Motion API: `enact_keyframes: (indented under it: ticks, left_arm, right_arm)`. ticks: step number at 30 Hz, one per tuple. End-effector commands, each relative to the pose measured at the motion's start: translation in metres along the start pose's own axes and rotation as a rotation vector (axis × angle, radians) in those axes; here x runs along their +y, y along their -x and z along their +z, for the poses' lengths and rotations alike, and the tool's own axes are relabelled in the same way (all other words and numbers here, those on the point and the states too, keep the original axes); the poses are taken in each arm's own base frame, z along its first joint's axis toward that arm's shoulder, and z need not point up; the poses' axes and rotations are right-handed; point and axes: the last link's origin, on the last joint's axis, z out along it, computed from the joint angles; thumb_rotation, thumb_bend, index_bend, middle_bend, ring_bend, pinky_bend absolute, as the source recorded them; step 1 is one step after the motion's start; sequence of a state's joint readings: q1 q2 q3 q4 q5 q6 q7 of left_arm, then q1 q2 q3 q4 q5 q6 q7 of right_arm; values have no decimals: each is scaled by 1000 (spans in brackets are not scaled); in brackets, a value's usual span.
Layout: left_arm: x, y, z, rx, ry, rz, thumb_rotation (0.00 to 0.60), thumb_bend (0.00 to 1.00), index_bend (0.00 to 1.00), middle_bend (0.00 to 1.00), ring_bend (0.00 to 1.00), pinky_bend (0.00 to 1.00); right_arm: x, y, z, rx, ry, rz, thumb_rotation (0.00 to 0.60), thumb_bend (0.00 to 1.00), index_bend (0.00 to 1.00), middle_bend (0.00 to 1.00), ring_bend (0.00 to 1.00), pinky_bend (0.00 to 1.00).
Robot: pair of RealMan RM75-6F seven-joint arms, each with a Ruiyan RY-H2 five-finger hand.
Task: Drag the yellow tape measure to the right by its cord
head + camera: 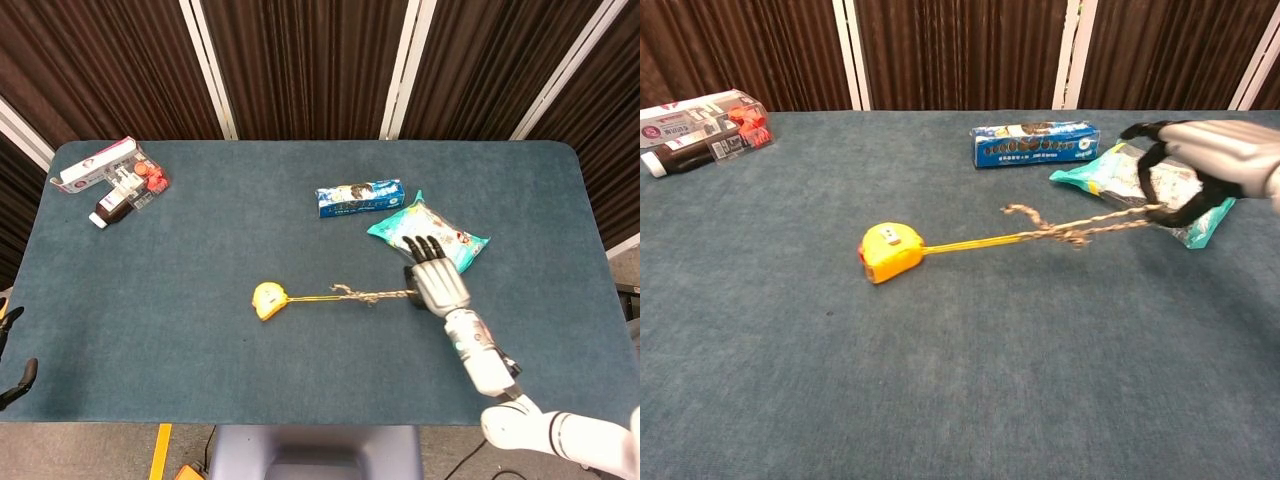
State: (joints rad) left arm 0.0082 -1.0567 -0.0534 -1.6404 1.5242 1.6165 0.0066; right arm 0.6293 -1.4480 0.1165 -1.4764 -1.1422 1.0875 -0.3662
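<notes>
Where the cord (1080,227) ends: fingers (1155,175) rightward of tape measure (889,251).

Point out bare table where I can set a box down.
Bare cloth lies left of the tape measure, below the bottle. The near edge under the cord is bare too. It is crowded around the right robot hand, snack bag and cookie pack.
</notes>
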Motion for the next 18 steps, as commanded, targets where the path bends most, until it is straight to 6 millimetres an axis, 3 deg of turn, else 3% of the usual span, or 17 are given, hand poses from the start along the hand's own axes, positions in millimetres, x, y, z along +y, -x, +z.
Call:
enact_keyframes:
  ticks: [1, 8, 9, 11, 18]
  left_arm:
    - [0, 0, 0, -2, 1, 0, 600, 427, 123, 0, 0, 100]
    - [0, -1, 1, -1, -1, 0, 600, 428, 123, 0, 0, 100]
    - [1, -1, -1, -4, -1, 3, 600, 428, 123, 0, 0, 100]
    - [2, 2, -1, -12, 0, 7, 600, 428, 123, 0, 0, 100]
    - [3, 3, -1, -10, -3, 12, 600, 428, 123, 0, 0, 100]
  right_arm:
    - [24, -6, -19, 9, 40, -19, 600, 531, 822, 148, 70, 0]
    - [56, -15, -38, 19, 105, -54, 600, 531, 827, 148, 70, 0]
    - [79, -21, -46, 32, 176, -58, 600, 531, 828, 148, 70, 0]
    - [106, -28, -57, 34, 239, -55, 600, 531, 830, 148, 71, 0]
    - [161, -37, -75, 62, 365, -7, 600, 531, 838, 148, 71, 0]
